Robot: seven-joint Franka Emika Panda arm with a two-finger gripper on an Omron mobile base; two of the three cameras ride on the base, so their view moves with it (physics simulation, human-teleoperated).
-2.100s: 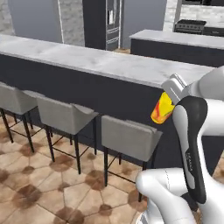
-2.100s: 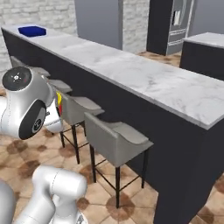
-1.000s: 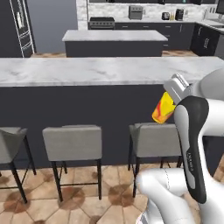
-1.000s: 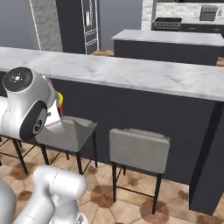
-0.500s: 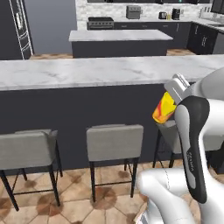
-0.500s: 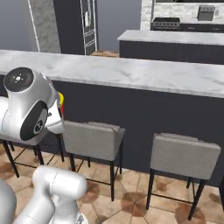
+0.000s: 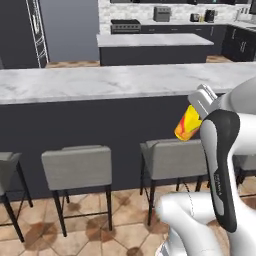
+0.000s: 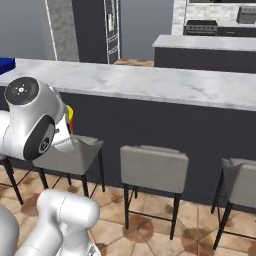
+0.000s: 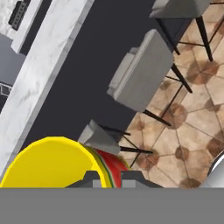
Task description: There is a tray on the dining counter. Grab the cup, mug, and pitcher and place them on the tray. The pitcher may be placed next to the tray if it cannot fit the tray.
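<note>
My gripper [image 7: 194, 113] is shut on the rim of the cup [image 7: 187, 125], a yellow tumbler with red-orange swirls, held in the air in front of the dining counter [image 7: 100, 82]. In the hand view the cup [image 9: 52, 164] sits at the bottom, with the gripper [image 9: 107, 178] closed over its rim. A sliver of the cup [image 8: 70, 114] peeks out beside the arm in the right base view. The dark blue tray [image 8: 5, 65] lies on the dining counter [image 8: 150, 82] at the far left edge. The mug and the pitcher are out of view.
Grey stools [image 7: 77, 160] [image 7: 172, 157] [image 8: 155, 167] stand in a row along the counter's dark base on a brown tiled floor [image 8: 150, 225]. Behind the counter are a marble-topped island [image 7: 155, 40] and a tall fridge [image 8: 112, 30].
The whole picture has shifted: the base has driven left along the counter, and the tray has come into the right base view. The cup stays held in the shut gripper.
</note>
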